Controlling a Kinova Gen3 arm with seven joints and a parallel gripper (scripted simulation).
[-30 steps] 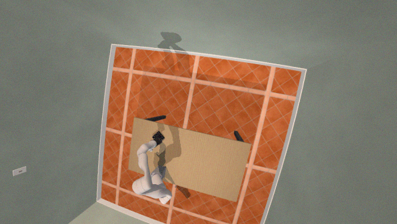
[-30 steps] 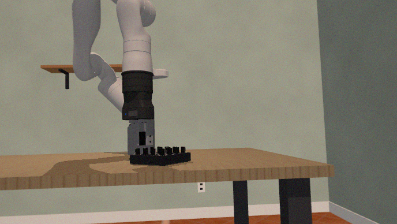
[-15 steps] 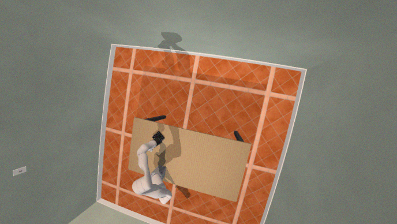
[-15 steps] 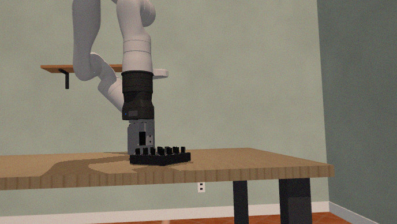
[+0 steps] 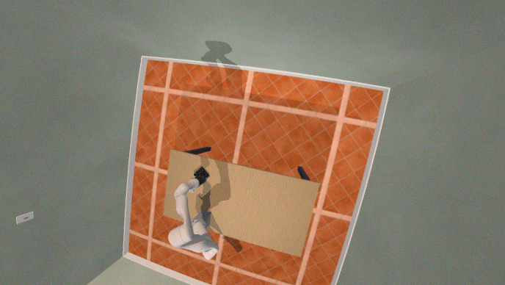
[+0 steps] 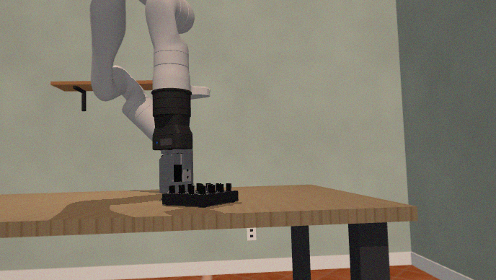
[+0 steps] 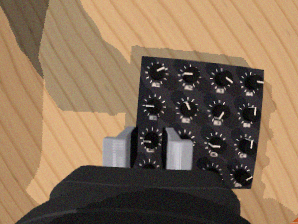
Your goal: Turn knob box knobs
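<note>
Gripper [image 5: 200,180] [image 6: 176,190] [image 7: 149,141] partly open nr knob C1 [image 7: 150,139]

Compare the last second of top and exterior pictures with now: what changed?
No visible change: the arm, gripper and knob box stayed where they were, with the gripper low at the box. I can't tell whether any knob turned; the knobs are too small in those views, and no earlier wrist picture exists.
</note>
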